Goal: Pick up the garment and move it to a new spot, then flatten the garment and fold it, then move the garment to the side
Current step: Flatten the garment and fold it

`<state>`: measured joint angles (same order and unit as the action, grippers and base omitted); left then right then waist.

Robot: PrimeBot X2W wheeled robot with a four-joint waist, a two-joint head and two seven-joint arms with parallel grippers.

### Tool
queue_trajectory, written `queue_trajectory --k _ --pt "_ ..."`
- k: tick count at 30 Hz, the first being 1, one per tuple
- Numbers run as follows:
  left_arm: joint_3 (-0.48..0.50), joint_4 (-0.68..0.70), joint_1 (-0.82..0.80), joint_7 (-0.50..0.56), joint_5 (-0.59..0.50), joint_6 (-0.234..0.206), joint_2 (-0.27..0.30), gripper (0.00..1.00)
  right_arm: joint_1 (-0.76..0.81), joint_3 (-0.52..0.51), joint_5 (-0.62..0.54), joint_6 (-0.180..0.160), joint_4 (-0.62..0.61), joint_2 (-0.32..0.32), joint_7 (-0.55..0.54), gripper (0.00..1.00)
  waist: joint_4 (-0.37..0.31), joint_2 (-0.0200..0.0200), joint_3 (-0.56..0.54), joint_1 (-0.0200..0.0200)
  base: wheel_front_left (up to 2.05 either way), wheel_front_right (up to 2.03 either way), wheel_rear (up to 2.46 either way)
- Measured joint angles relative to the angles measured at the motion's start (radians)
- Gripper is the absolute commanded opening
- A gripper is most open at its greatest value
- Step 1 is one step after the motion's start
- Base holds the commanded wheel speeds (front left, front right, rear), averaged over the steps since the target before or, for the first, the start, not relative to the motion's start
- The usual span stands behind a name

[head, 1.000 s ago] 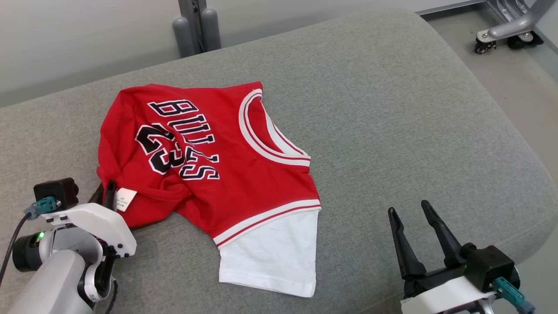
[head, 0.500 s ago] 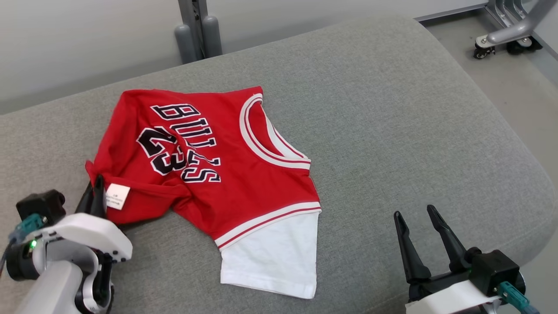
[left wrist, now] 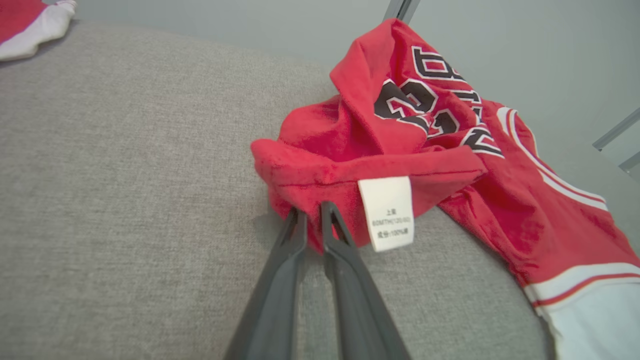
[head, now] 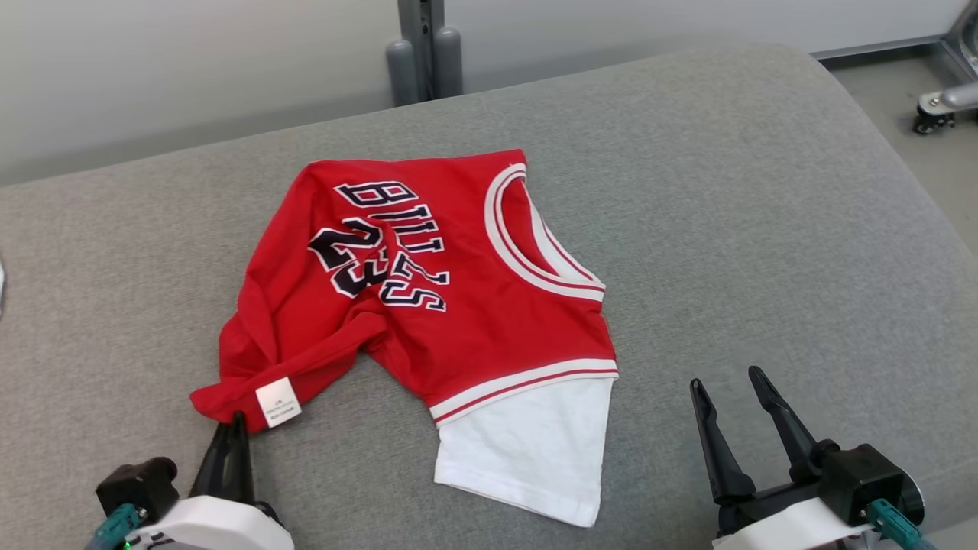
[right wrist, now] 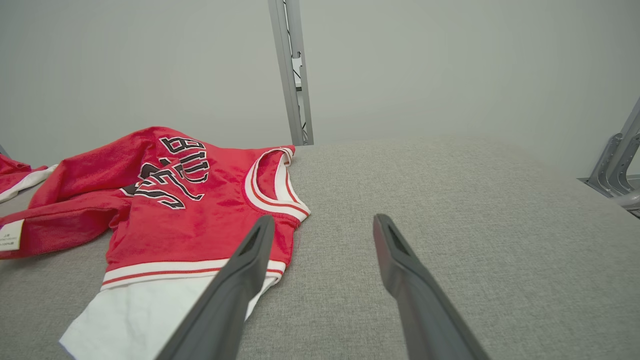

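Red jersey (head: 458, 305) lies crumpled mid-cushion (head: 764, 229). Left gripper (left wrist: 311, 210) nearly pressed together, pinching its near-left corner beside white tag (left wrist: 387, 212). Right gripper (head: 726, 376) spread, empty, right of jersey.

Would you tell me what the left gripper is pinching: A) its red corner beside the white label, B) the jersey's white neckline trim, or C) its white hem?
A: the left gripper is shut on a red corner of the jersey, right beside the white label.
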<state>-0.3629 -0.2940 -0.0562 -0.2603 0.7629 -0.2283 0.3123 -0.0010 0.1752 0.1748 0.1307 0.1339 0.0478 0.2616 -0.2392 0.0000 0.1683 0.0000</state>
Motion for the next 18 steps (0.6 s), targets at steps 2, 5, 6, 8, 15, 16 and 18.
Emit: queue_trajectory --k 2,5,6,8,15,16,18 --pt "0.01 -0.002 0.012 -0.001 -0.016 0.018 -0.024 0.15 0.0 -0.002 -0.005 0.0 0.002 0.0 0.0 1.0 0.015 0.0 -0.003 0.0 0.0 0.0 0.0" --pt "0.018 -0.003 0.035 -0.001 -0.032 0.038 -0.057 0.16 0.0 0.001 -0.009 0.0 0.007 0.0 0.0 1.0 0.033 0.0 -0.012 0.0 0.0 0.0 0.0" --pt "0.02 -0.006 0.046 -0.001 -0.037 0.045 -0.065 0.18 0.0 0.002 -0.009 0.0 0.008 0.0 0.0 1.0 0.037 0.0 -0.014 0.0 0.0 0.0 0.0" --pt "0.019 -0.018 0.064 -0.001 -0.044 0.058 -0.076 0.19 0.001 0.003 -0.009 0.0 0.011 0.0 0.0 1.0 0.043 0.0 -0.021 0.0 0.0 0.0 0.0" --pt "0.018 -0.028 0.144 -0.001 -0.021 0.088 -0.1 1.0 0.01 0.007 -0.01 0.0 0.014 0.0 0.0 1.0 0.045 0.0 -0.044 0.0 0.0 0.0 0.0" --pt "0.041 -0.011 0.153 -0.001 -0.017 0.087 -0.1 1.0 0.012 0.005 -0.009 0.0 0.014 0.0 0.0 1.0 0.045 0.0 -0.048 0.0001 0.0 0.0 0.0" --pt "0.101 0.041 0.162 -0.002 -0.015 0.083 -0.102 1.0 0.016 -0.001 -0.009 0.0 0.012 0.0 0.0 1.0 0.044 0.0 -0.056 0.0 0.0 0.0 0.0"
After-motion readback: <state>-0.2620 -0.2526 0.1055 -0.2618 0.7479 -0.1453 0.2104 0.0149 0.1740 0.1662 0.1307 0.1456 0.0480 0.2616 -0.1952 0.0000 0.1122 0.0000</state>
